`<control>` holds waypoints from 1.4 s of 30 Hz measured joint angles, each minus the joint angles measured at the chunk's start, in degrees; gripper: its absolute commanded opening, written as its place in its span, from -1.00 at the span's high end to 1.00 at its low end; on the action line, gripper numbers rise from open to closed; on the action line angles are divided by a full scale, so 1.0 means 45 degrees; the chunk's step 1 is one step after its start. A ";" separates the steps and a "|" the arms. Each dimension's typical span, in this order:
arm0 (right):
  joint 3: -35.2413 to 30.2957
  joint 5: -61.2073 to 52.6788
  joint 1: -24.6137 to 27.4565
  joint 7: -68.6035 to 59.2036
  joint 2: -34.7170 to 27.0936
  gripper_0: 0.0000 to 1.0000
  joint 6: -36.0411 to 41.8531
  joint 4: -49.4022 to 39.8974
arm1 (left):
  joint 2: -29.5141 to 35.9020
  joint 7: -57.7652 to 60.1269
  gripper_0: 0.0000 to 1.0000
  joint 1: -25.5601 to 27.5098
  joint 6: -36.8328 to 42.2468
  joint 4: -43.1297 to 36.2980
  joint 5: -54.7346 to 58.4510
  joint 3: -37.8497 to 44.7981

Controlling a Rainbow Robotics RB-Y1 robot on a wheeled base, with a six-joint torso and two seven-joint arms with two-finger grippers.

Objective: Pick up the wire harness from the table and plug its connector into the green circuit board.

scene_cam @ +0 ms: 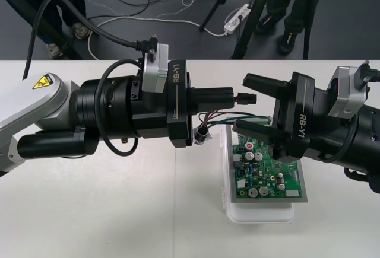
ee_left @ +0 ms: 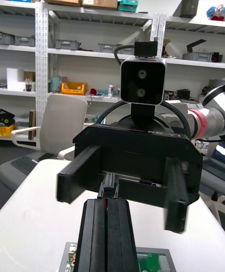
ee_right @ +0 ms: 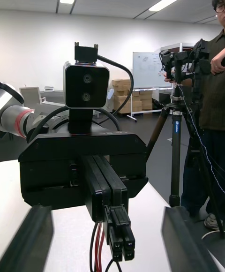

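Black and pressed together, the fingers of my left pincer (scene_cam: 231,99) pinch the harness's small black plug (scene_cam: 246,98) at their tips. The plug's long axis runs on in line with those fingers, level over the table (scene_cam: 107,210), and its free end points straight at my right pincer (scene_cam: 242,104). That one faces it with fingers spread wide, one on either side of the plug and clear of it.

From the plug the thin wires (scene_cam: 222,115), red and black, loop back beneath my left fingers to the round metal socket (scene_cam: 202,134). The socket is by the underside of my left pincer, just beside the far left corner of the white base (scene_cam: 261,215). I cannot tell whether it touches the table.

The green circuit board (scene_cam: 267,172) lies on that base, partly under my right pincer. The plug is held in the air, not in the board.
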 measured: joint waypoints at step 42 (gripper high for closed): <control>-0.0825 0.0000 -0.0003 -0.0812 -0.1858 -1.00 0.0266 0.0567 | 0.0049 -0.1582 1.00 0.0741 -0.2357 0.3075 0.0380 0.0000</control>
